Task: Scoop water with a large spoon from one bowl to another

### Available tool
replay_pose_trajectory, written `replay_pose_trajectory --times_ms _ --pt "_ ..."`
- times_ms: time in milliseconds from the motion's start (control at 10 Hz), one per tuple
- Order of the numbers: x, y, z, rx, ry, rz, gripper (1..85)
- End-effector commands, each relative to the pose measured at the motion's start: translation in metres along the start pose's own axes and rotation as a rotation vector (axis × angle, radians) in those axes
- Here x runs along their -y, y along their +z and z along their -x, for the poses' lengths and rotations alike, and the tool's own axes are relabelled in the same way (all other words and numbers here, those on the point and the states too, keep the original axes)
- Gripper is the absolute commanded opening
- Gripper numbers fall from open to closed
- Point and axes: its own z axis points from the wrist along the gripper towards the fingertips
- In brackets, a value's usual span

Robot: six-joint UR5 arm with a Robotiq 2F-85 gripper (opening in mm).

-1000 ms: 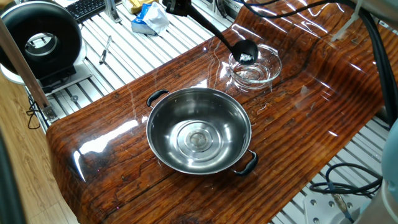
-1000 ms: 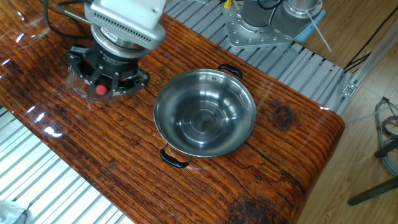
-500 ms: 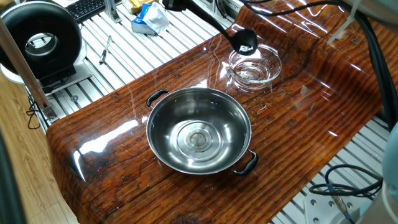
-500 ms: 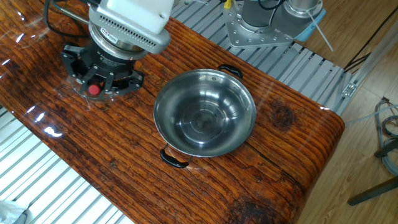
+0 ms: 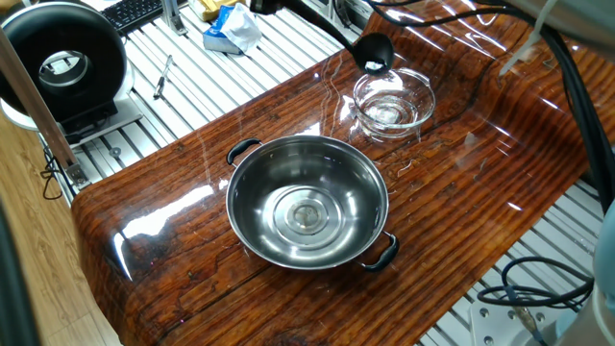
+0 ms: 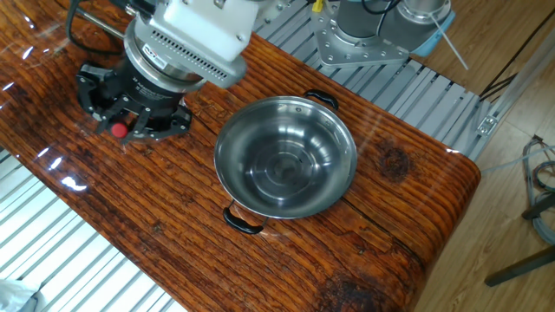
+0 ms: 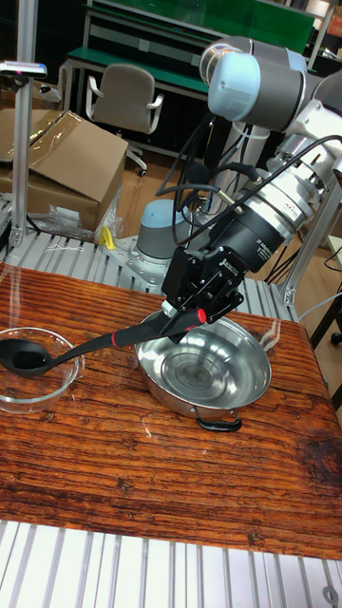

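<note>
Your gripper has its fingers clamped on the ladle at the end of its long handle, just past the red band. The scoop hangs over the far rim of the glass bowl, clear of the glass in the one fixed view; the tall view shows it low over the same bowl. The steel bowl sits near the middle of the bench, well apart from the scoop. Whether the scoop carries any water is too small to tell, and the water in either bowl shows only as glints.

Watch the long lever: any wrist tilt swings the scoop widely, so it could clip the glass rim and shove or tip that light bowl. A handle held only at its tip may also twist in the fingers and spill. The bench is glossy, so a nudged bowl would likely slide. Cables lie past the bench edge, below any spill.
</note>
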Motion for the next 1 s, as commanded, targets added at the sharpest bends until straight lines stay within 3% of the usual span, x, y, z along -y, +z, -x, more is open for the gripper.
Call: replay_pose_trajectory --times_ms 0,500,900 --pt "0.0118 -0.0024 0.0049 0.013 0.039 -0.043 1.0" --pt "0.0167 -0.0106 0.0046 0.031 0.099 -0.047 1.0" --pt "0.0164 -0.0118 0.0037 0.076 0.112 -0.049 1.0"
